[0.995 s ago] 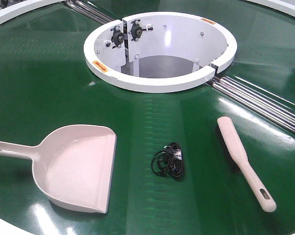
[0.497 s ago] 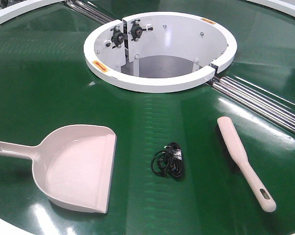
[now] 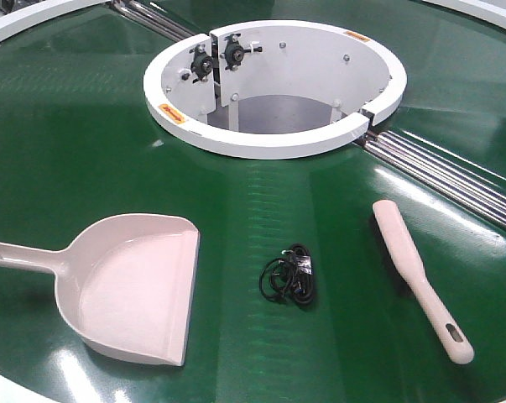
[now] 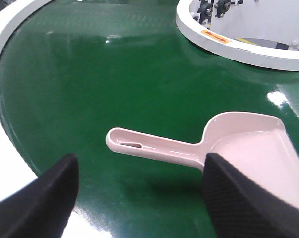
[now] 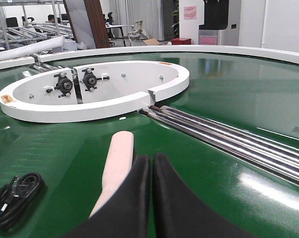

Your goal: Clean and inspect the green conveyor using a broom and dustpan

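The green conveyor (image 3: 85,143) fills the front view. On it the pale pink dustpan (image 3: 135,285) lies at the lower left, handle to the left. The beige broom (image 3: 416,273) lies at the right, handle toward the near edge. My left gripper (image 4: 139,163) is open above the belt, just short of the dustpan handle (image 4: 154,146). My right gripper (image 5: 151,161) is shut with nothing in it, low beside the broom (image 5: 117,161). Neither gripper shows in the front view.
A black coiled cable (image 3: 290,275) lies between dustpan and broom. The white ring-shaped housing (image 3: 273,88) rises at the belt's centre. Steel rails (image 3: 454,176) run to the right from it. The conveyor's white rim (image 4: 5,99) curves at the left.
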